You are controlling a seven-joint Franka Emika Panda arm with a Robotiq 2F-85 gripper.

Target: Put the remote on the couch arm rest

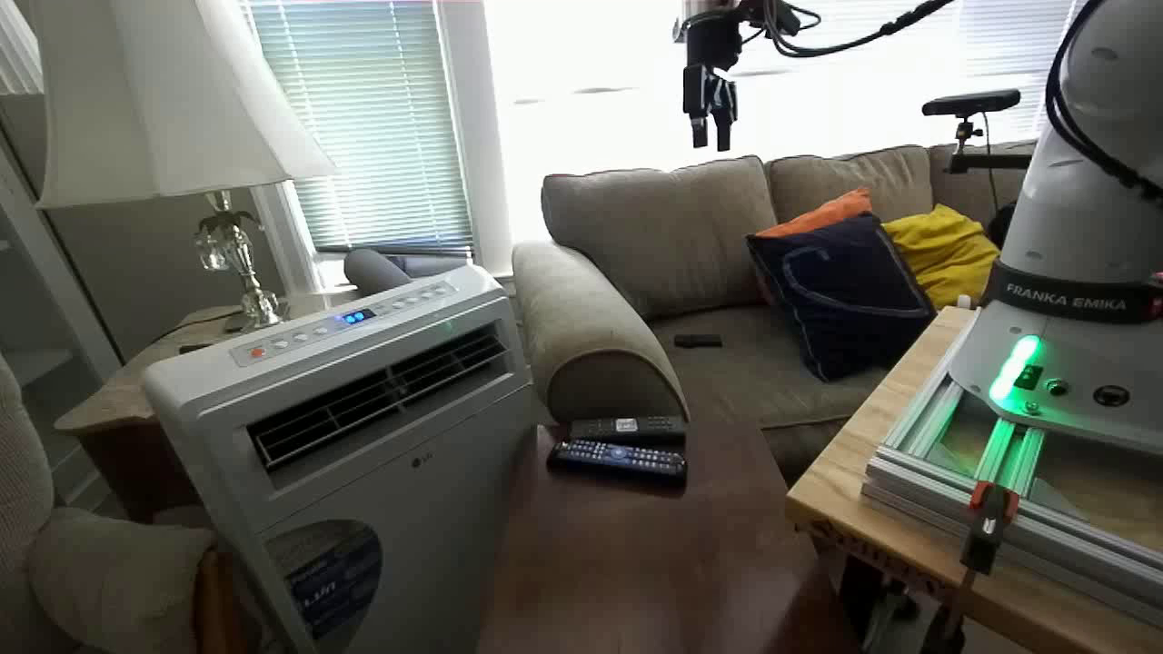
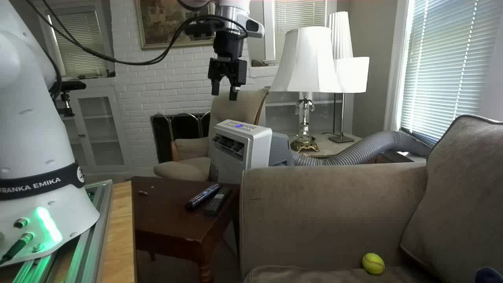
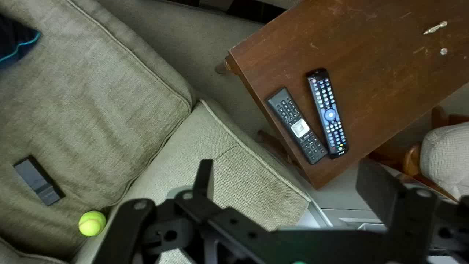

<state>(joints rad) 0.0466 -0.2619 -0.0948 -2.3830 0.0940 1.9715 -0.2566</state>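
Note:
A small plain black remote (image 1: 698,341) lies flat on the sofa seat; it also shows in the wrist view (image 3: 38,180), near the arm. A dark remote with a silver square (image 3: 297,125) and a dark remote with pale bluish buttons (image 3: 328,113) lie side by side on the brown table; both exterior views show them too. The rolled grey-olive couch arm rest (image 1: 591,318) has nothing visible on top; it also shows in an exterior view (image 2: 334,196) and the wrist view (image 3: 253,187). My gripper (image 3: 291,183) is open and empty, high in the air in both exterior views (image 1: 711,141) (image 2: 224,93).
The brown table (image 1: 654,563) stands beside the arm rest, between the white air-conditioner (image 1: 409,463) and the robot's wooden stand (image 1: 845,472). A tennis ball (image 3: 91,223) lies on the seat by the arm. Cushions (image 1: 840,291) lean on the sofa back. A lamp (image 2: 304,67) stands behind.

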